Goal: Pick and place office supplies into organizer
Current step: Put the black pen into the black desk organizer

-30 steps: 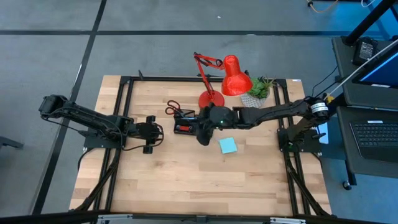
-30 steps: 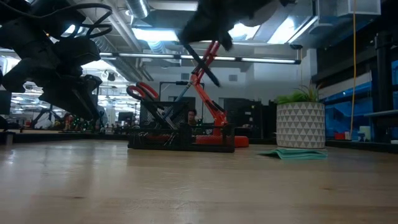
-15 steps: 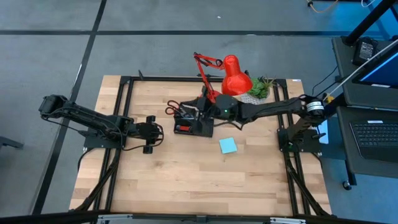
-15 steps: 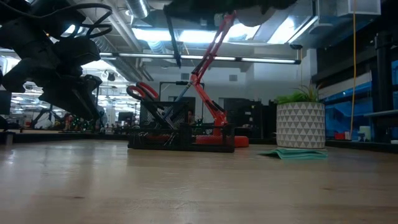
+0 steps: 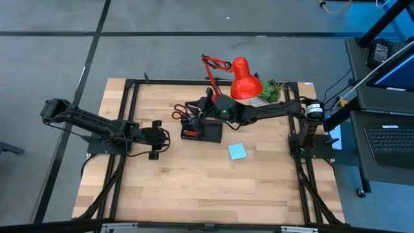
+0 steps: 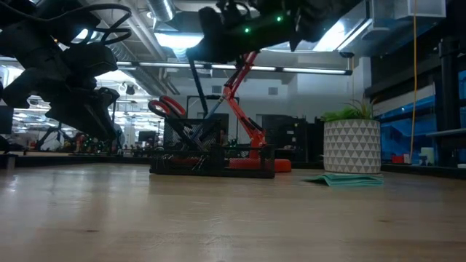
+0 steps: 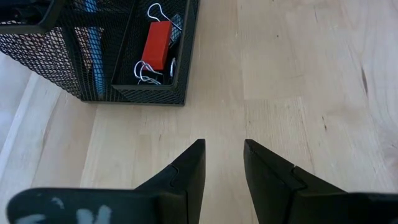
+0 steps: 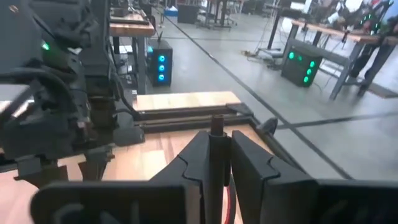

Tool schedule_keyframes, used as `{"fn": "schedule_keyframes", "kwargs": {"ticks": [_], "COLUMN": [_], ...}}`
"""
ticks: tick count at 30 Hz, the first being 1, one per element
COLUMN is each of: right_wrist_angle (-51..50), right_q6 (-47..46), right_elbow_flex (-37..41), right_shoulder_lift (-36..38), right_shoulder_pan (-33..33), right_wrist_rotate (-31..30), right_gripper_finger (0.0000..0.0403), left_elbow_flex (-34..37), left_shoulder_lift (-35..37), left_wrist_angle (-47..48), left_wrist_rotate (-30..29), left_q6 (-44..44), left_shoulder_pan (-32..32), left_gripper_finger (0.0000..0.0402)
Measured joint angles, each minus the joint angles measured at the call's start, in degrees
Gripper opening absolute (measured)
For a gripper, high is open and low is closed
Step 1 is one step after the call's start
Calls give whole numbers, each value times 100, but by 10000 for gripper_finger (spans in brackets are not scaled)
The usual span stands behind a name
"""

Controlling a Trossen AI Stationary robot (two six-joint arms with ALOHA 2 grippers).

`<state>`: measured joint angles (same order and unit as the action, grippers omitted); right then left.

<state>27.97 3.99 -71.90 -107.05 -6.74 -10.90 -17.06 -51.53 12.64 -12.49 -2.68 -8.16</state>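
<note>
A thin black pen [image 8: 216, 163] stood pinched upright between the two dark fingers of the right tool [image 8: 216, 155], shown in the low view as a slim dark rod hanging from that tool above the organizer. The vertical hold probably served to drop the pen point-first into a tall compartment. The low black wire-mesh organizer [image 5: 201, 129] sat near the middle of the pale wooden surface [image 5: 194, 188], toward its far edge. Red-handled scissors [image 5: 180, 111] already stood in it, handles up. Its shallow front compartment held a small red block [image 7: 157, 45] lying among small wire-handled clips [image 7: 144, 71], and a light-blue pen [image 7: 93, 37] showed through the mesh of the neighbouring compartment. A cyan square sticky-note pad [image 5: 237, 151] lay flat on the surface, near the organizer on the right arm's side, not yet stowed. The left tool [image 7: 222, 163] hovered over bare wood near the organizer on the opposite side, its fingers slightly parted and gripping nothing; that arm appeared to be waiting. A red desk lamp [image 5: 237, 81] and a small potted plant [image 5: 272, 90] stood behind the organizer.
</note>
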Motion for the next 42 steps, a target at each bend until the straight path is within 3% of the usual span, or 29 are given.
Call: {"fn": "schedule_keyframes", "kwargs": {"ticks": [21,29,42], "right_wrist_angle": [-107,-678,-759], "right_q6": [-378,-661,-668], "right_elbow_flex": [5,4,4], "right_shoulder_lift": [-861,-865,-865], "right_shoulder_pan": [-40,-82,-86], "right_wrist_rotate": [-2,-10,-16], "right_gripper_finger": [52,52,72], "left_elbow_flex": [-2,0,-1], "left_shoulder_lift": [2,0,0], "left_wrist_angle": [0,0,0], "left_wrist_rotate": [0,0,0], "left_q6": [0,0,0], "left_shoulder_pan": [2,1,2], "left_gripper_finger": [104,104,104]}}
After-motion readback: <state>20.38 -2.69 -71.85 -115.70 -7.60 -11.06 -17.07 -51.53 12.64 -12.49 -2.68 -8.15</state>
